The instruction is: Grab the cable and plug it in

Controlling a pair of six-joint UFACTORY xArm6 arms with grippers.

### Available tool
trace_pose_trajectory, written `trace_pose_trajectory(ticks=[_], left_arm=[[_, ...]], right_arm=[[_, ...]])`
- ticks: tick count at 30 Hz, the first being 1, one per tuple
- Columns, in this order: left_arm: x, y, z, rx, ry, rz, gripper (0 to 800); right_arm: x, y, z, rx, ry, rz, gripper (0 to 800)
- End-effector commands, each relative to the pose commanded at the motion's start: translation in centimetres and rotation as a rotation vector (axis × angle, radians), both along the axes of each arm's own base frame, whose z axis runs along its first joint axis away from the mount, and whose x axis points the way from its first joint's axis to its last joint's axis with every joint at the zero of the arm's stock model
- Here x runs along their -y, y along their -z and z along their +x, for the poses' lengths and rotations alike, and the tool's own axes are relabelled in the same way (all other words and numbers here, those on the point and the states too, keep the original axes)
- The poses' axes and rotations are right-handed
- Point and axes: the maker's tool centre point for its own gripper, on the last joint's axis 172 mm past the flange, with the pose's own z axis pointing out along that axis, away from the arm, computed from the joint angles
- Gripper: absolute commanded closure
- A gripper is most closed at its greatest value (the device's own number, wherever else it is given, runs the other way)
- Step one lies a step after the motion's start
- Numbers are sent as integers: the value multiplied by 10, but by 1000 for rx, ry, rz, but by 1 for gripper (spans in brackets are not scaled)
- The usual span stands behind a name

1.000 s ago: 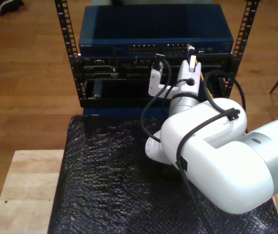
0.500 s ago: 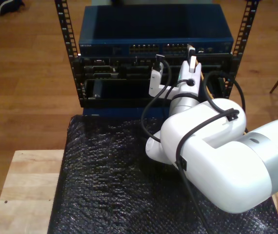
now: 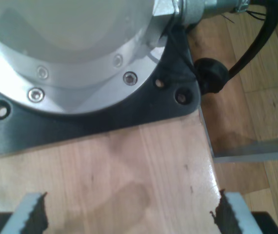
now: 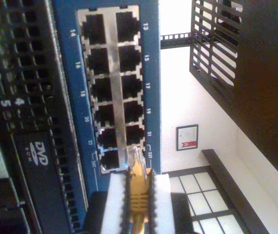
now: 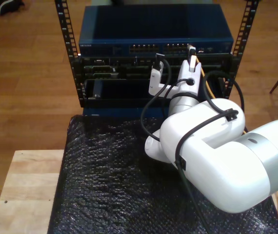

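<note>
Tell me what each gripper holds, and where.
My second gripper grips the cable just behind its clear plug. My first gripper holds nothing.

My second end effector point(image 5: 191, 52) reaches up to the blue switch point(image 5: 156, 30) in the rack point(image 5: 70, 53), at 1 o'clock in the exterior view. The cable point(image 5: 207, 80) runs beside my white arm point(image 5: 212, 156). Black foam mat point(image 5: 109, 180) covers the wooden worktop point(image 5: 27, 185).
</note>
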Motion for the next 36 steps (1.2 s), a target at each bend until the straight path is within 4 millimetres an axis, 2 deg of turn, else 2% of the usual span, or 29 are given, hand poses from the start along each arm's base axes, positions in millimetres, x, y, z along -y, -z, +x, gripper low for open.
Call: trace_pose_trajectory(ticks=[36], left_arm=[[0, 0, 0, 0, 0, 0, 0]], right_arm=[[14, 6, 1, -11, 20, -5, 800]])
